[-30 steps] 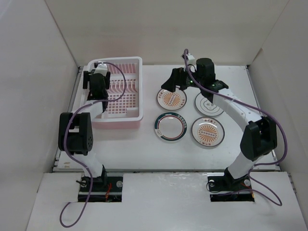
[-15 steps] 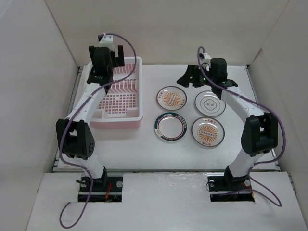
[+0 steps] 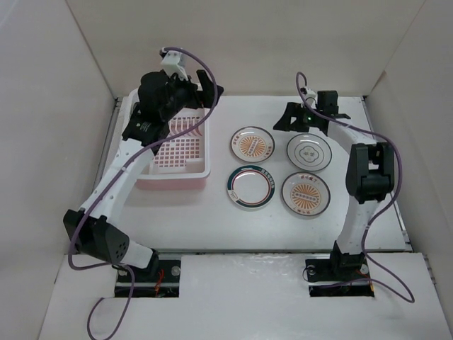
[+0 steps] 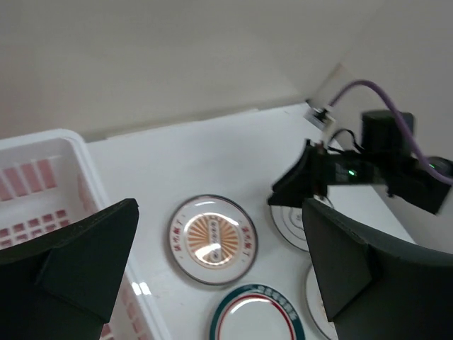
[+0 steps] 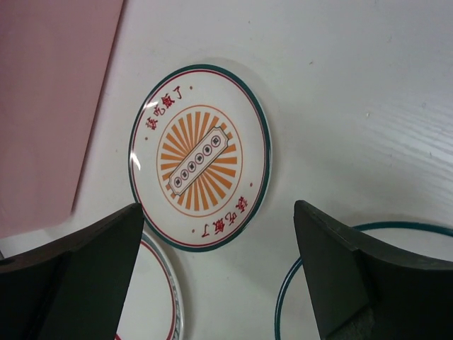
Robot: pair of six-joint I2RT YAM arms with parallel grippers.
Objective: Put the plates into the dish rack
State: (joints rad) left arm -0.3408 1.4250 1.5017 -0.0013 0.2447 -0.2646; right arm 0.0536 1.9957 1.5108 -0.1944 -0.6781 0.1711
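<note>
Beside the pink dish rack (image 3: 170, 183) lie four round patterned plates (image 3: 253, 144).

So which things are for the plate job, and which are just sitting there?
For the job:
dish rack
far sunburst plate
grey-rimmed plate
green-rimmed plate
near sunburst plate
left gripper and right gripper, both open

Just there:
purple cable
table
white walls

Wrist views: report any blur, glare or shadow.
Left wrist: the left fingers are dark, out-of-focus masses; the sunburst plate carries glare at its centre. Right wrist: that plate is crisp, the right fingers soft and shadowed.
</note>
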